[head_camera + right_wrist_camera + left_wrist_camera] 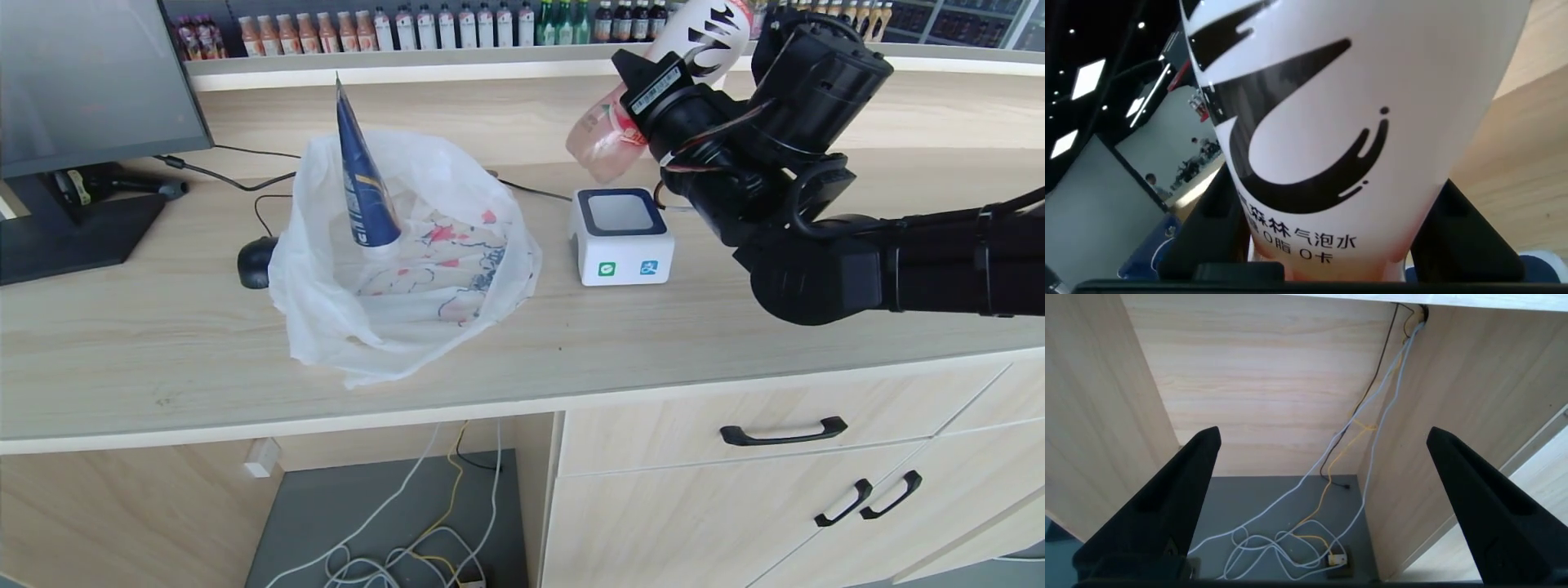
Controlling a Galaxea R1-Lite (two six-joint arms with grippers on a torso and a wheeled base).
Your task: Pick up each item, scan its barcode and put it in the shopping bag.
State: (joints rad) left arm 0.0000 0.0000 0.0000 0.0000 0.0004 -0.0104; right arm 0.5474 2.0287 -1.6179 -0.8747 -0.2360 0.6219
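Head view, over one wooden counter [694, 327], right of one open white shopping bag [326, 269]: clamps one plastic drink bottle [600, 139] in right gripper [653, 102], tilted, base down, just above one white scanner [622, 237]; one blue tube [363, 180] upright inside the bag. Likely weighty with liquid, smooth, slippery, dentable; best gripped round the labelled middle. Left wrist view, below the counter: spreads left gripper [1323, 437] wide, holding nothing.
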